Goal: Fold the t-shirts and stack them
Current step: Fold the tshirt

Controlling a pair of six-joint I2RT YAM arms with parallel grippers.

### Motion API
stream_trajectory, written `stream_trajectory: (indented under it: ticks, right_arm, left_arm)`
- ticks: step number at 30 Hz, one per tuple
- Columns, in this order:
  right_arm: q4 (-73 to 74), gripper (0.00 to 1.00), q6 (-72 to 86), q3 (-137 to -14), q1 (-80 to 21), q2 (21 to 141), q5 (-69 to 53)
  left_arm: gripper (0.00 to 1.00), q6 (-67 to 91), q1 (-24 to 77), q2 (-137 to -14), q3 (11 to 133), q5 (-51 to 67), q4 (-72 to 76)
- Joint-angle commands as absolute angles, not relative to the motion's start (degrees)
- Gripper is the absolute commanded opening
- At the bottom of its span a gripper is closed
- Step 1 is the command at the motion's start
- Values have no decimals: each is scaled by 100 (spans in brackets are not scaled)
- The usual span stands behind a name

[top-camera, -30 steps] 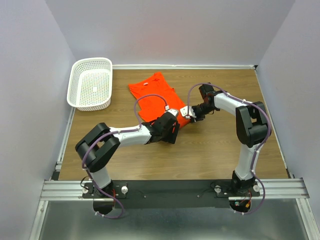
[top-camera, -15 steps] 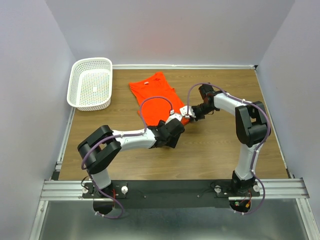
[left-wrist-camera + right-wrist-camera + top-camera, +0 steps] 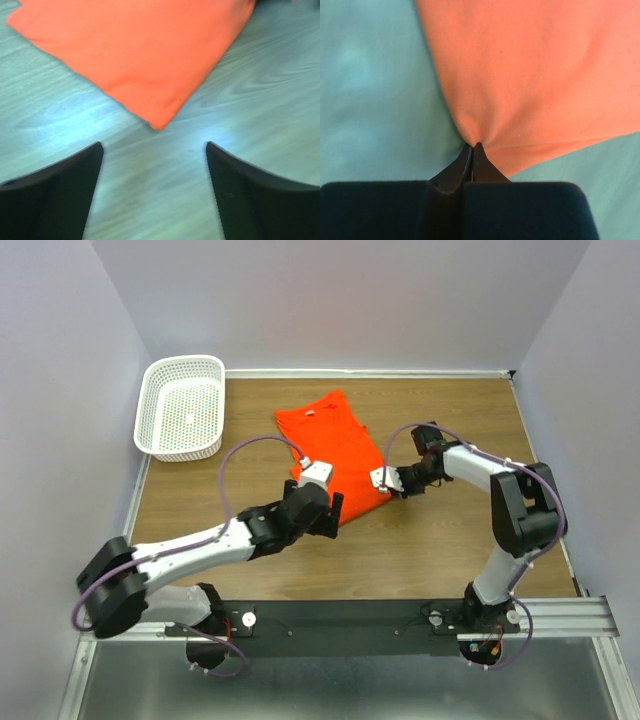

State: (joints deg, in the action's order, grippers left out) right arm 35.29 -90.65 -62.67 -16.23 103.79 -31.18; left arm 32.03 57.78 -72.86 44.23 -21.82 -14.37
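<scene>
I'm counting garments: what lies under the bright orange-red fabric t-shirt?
Brown wooden table shows all round the orange-red t-shirt. Anything beneath its fabric is covered, so a second shirt cannot be ruled out.

Basket left of t-shirt, apart

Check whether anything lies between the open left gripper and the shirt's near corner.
Nothing visible does: only bare table separates the left gripper from the t-shirt corner. The right gripper is shut on its edge.
</scene>
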Motion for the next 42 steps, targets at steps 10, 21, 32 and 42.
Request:
stream_trajectory:
  ticks: [10, 21, 32, 42]
  right_arm:
    - [4421, 61, -6769, -4427, -1284, 7498, -2844]
    - [4499, 100, -8969, -4360, 343, 7285, -5081]
    - [5214, 88, -11356, -3779, 264, 7478, -4685]
    - [4133, 84, -10513, -3736, -245, 7892, -4360]
  left_arm:
    - [98, 2420, 5581, -5221, 4034, -1142, -161]
    - [98, -3555, 6915, -6482, 4204, -1694, 9]
    - [81, -3260, 7901, -8005, 3261, -1766, 1529]
    - [73, -3498, 7735, -8631, 3129, -2066, 2109]
